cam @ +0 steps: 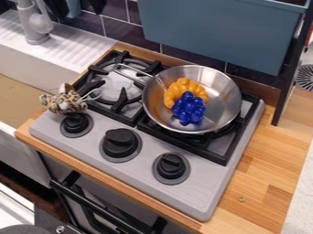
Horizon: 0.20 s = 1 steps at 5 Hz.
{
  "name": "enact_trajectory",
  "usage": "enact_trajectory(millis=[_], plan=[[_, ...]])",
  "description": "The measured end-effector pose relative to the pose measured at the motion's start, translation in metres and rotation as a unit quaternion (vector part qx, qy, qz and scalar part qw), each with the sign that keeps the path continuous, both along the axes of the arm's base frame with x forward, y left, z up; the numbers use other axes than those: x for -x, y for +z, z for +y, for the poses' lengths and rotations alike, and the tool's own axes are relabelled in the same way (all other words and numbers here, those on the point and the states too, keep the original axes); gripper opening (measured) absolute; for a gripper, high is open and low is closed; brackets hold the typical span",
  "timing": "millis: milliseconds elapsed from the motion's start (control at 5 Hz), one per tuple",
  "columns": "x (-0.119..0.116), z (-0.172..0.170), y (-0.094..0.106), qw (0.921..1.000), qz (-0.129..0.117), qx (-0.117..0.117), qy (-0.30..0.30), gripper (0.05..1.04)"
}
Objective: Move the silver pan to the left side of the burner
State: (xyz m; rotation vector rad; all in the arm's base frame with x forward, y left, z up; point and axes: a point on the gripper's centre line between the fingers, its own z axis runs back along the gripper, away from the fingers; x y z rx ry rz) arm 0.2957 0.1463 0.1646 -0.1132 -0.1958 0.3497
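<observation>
On the wooden table [260, 183] over there sits one grey stove [196, 196]. One silver pan [217, 91] rests on its right side, handle toward the left burner [114, 87]; the leftward move looks wholly undone. I count three black knobs [120, 140], plus one fluted orange toy [175, 93] and one blue grape bunch [188, 109], both inside the pan. Whether the hand is clenched, I can't tell.

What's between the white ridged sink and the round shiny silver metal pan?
In the camera view: a light brown wooden strip, then a round silvery burner under a black metal grate, with a thin metal handle over it.
</observation>
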Motion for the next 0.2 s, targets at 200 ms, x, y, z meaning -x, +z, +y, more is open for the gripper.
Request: enact_trajectory(millis=[200], plan=[[0.0064, -0.0036, 0.0014, 0.9997, 0.009, 0.003, -0.022, 0.995]])
